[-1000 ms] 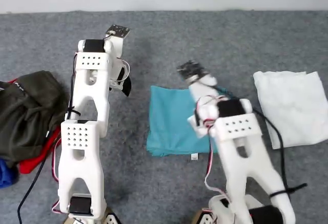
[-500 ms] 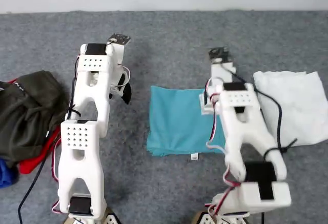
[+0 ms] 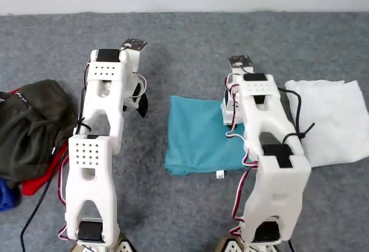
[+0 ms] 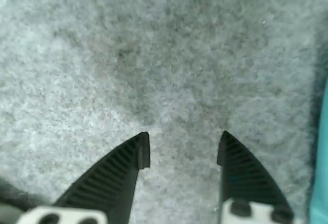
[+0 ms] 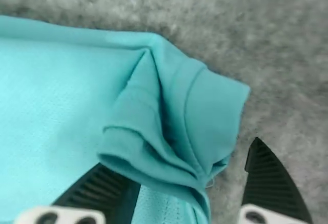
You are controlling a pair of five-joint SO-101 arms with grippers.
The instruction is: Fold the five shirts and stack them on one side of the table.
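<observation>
A: Right wrist view: state of the right pincer [image 5: 179, 162]?
B: Spread wide, straddling the bunched corner of the teal shirt [image 5: 66, 80], which lies folded on the grey surface [image 5: 287, 39].
A: And the left pincer [image 4: 182, 144]?
B: Spread apart over bare surface, with the teal shirt just beside it.

Soft, even light covers the grey worktop [image 3: 190, 38]; a faint shadow lies beside the left arm [image 3: 102, 99], and gentle shading marks the teal shirt [image 5: 77, 106] folds.
</observation>
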